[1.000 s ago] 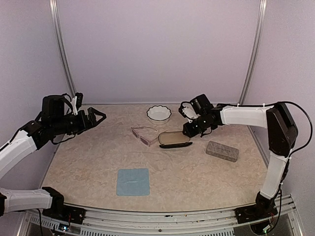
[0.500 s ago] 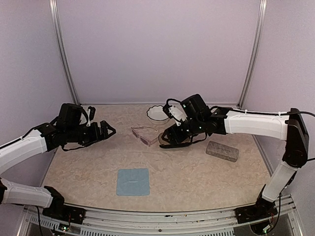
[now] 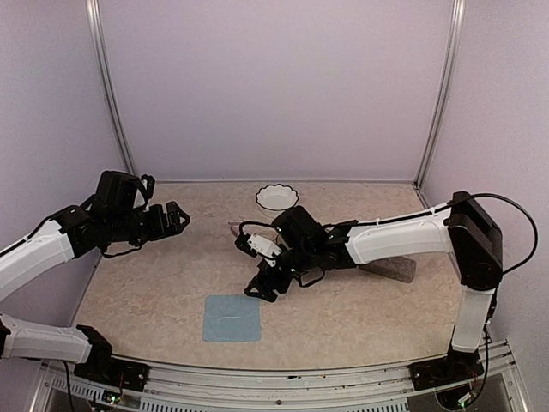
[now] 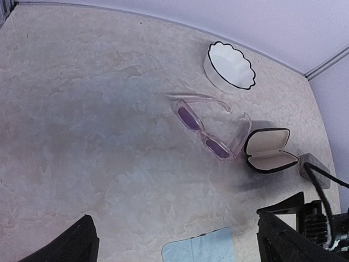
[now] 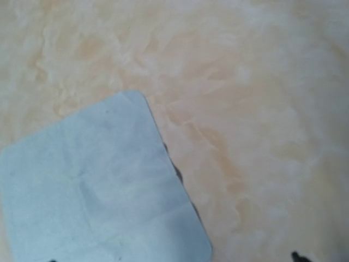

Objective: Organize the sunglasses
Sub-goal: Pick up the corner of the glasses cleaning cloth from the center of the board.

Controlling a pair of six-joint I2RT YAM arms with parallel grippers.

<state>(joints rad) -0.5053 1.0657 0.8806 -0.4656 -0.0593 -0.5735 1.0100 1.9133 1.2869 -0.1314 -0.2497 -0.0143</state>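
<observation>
The sunglasses, a pale pinkish-clear frame with purple lenses, lie arms-open on the marbled table in the left wrist view. In the top view only one tip shows past the right arm. My left gripper hovers open at the left, well short of them, with nothing between its fingers. My right gripper is open and empty, low over the upper right corner of a blue cloth. In its wrist view, only the fingertips show, at the bottom edge, with the cloth below.
A black glasses case lies open to the right of the sunglasses, hidden by the right arm in the top view. A grey speckled case sits further right. A white scalloped bowl stands at the back. Walls and rails enclose the table.
My right arm has swept left and toward the front, from the black case to the cloth's corner, its jaws spreading wider. The left gripper shifted only a little.
</observation>
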